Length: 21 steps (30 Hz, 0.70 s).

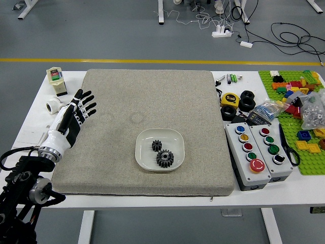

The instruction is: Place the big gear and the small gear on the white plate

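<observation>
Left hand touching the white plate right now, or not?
Apart. The head view shows a stretch of mat between the left hand and the white plate.

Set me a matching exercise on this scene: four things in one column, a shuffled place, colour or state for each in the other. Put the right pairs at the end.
1. Small gear
2. Left hand
3. Tape measure
4. Big gear

A. Yellow
B. On the white plate, nearer the robot
C. On the white plate, farther from the robot
D. Fingers spread, empty

1-C, 2-D, 3-A, 4-B
</observation>
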Motion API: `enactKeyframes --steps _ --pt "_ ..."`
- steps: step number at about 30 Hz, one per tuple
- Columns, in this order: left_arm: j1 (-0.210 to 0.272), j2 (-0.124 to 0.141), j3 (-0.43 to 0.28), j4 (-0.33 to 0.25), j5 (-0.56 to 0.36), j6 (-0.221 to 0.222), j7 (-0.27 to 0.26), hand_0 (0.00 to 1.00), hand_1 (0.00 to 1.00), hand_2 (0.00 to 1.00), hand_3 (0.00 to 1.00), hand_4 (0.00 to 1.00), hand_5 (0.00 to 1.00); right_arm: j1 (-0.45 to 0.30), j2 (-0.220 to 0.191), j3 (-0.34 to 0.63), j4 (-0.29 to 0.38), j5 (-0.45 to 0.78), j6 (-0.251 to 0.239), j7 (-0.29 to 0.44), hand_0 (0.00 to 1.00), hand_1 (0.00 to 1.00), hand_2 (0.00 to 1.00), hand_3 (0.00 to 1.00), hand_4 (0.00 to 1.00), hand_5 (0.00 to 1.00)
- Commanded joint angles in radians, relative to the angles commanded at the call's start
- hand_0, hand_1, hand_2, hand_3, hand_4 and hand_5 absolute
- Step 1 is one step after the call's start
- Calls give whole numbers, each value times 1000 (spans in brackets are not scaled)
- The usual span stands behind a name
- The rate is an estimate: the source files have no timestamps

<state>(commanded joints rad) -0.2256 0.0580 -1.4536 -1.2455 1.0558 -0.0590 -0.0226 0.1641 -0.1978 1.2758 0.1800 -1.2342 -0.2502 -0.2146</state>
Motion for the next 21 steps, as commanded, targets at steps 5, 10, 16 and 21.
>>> enactKeyframes --steps 5,10,16,21 --pt "1 2 0 6 12 -2 4 875 905 960 883 901 845 -1 1 -2 0 2 0 -1 655 666 747 559 753 613" --pt "5 4 2 7 20 -5 6 875 906 966 883 906 853 -3 2 -5 0 5 0 -2 656 667 747 559 753 612" --pt "9 6 3 7 30 -6 7 876 907 966 884 915 845 -7 4 -5 0 1 0 -3 656 668 747 559 753 612" --pt "15 7 2 6 60 -3 18 877 907 961 886 930 832 -11 5 -5 0 -1 0 -4 656 667 747 559 753 612"
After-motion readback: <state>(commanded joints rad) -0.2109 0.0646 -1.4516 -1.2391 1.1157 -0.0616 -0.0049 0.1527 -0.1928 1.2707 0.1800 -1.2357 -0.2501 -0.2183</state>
